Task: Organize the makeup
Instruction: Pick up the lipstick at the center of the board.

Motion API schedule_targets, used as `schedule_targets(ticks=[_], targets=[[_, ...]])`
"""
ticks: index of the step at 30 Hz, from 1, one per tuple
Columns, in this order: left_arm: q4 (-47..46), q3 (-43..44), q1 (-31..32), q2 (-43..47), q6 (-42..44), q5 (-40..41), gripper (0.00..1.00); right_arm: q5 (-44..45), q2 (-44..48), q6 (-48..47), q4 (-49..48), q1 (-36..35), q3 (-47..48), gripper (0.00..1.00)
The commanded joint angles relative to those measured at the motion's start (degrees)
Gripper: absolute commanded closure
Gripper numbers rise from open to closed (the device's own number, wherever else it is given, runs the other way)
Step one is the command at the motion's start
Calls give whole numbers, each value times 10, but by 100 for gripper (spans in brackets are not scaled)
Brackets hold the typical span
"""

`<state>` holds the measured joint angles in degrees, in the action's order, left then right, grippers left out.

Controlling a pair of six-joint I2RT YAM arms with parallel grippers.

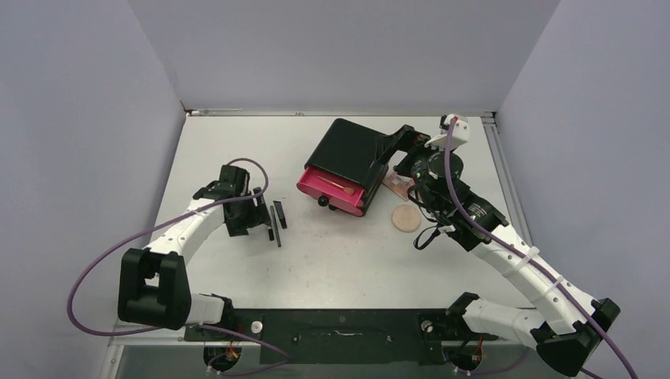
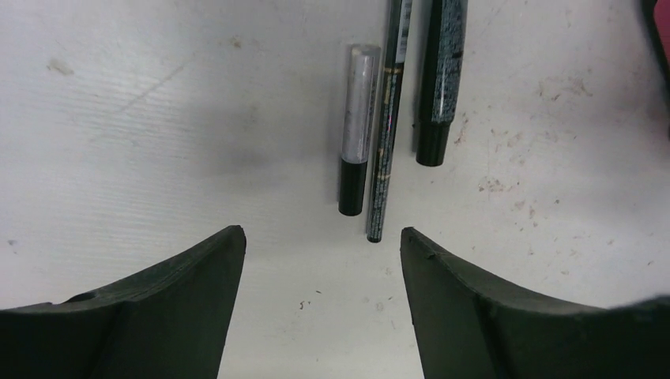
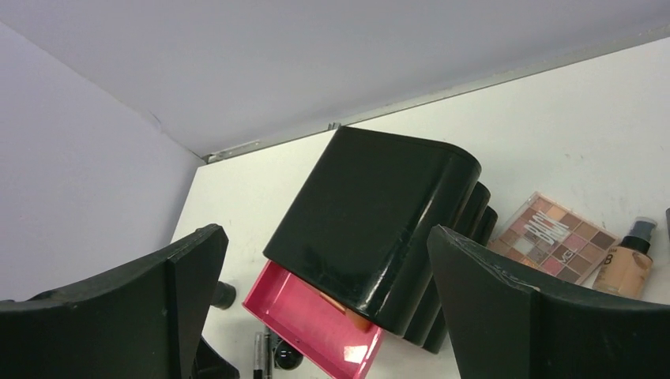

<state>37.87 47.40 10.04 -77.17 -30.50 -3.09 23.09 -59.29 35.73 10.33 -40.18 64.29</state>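
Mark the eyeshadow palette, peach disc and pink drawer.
eyeshadow palette [image 3: 553, 235], right wrist view, centre of the pans.
peach disc [image 1: 407, 217], top external view, disc centre.
pink drawer [image 3: 304, 312], right wrist view, bare floor.

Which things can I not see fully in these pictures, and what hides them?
Top view: palette mostly under the right arm.
Left wrist view: thin pencil and thick pencil cut off by the top edge; print too small to read.
Right wrist view: drawer inside mostly hidden by the cabinet and the bottom edge.
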Motion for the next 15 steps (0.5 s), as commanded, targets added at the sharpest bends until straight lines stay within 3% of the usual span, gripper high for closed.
schedule_targets(ticks=[1, 7, 15], targets=[[1, 72, 1, -29, 6, 53, 34, -9, -10, 18, 6, 5, 9, 5], [6, 80, 1, -83, 27, 61, 51, -29, -21, 22, 10, 12, 12, 14], [-6, 77, 8, -96, 32, 37, 46, -41, -40, 32, 17, 18, 14, 13]])
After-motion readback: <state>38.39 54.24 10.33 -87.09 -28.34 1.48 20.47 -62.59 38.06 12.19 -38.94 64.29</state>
